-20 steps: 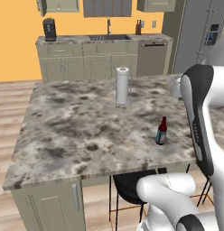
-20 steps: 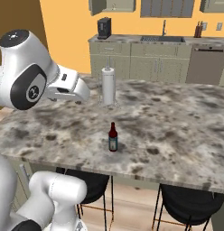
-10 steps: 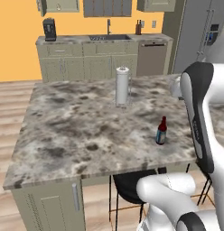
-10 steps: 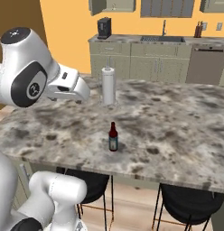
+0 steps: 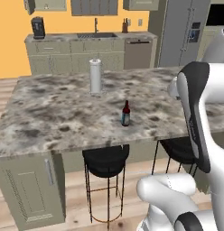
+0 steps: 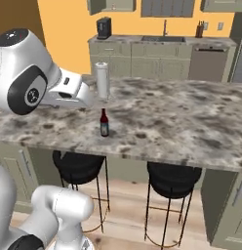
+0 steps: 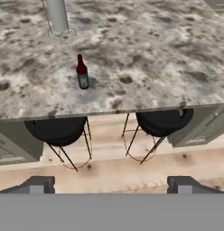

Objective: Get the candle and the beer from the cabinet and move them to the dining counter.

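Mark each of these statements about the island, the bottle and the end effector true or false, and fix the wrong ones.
1. The beer stands upright on the dining counter. True.
2. The paper-towel roll lies on its side. False: it stands upright.
3. The end effector grips the beer. False: it is open, holding nothing, apart from the bottle.
4. Black stools sit under the counter's edge. True.

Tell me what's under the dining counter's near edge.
Two black stools are tucked under the dining counter, below the beer. Grey-green base panels flank them. The stool seats' far parts and whatever lies deeper beneath are hidden by the marble top.
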Available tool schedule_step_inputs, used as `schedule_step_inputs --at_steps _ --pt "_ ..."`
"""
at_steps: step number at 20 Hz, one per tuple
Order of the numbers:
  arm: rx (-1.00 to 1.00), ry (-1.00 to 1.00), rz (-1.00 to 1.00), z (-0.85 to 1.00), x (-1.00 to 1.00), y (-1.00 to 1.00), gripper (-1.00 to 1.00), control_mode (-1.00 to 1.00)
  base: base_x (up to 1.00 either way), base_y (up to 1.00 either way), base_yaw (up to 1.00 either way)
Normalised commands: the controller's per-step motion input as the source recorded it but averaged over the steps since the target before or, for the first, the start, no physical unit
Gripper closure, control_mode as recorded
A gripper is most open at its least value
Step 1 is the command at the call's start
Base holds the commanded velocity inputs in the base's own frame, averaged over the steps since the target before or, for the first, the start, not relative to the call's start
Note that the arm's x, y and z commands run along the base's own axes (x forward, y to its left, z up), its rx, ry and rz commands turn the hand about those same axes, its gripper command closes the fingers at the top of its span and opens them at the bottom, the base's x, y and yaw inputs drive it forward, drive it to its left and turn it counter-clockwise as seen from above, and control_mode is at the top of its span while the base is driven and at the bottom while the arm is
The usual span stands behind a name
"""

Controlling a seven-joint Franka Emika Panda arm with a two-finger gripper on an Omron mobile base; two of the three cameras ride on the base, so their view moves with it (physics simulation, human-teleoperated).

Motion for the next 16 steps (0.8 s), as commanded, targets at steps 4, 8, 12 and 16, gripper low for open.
schedule_step_inputs --at_steps 4,8,12,16 --pt "0.00 0.00 0.00 0.00 0.00 0.00 -1.00 1.00 -0.12 -1.00 -0.13" --pt "0.00 0.00 0.00 0.00 0.00 0.00 -1.00 1.00 0.02 -1.00 -0.17" --pt "0.00 0.00 0.00 0.00 0.00 0.00 -1.00 1.00 0.19 -1.00 -0.12" --pt "0.00 0.00 0.00 0.00 0.00 0.00 -1.00 1.00 0.41 -1.00 -0.02"
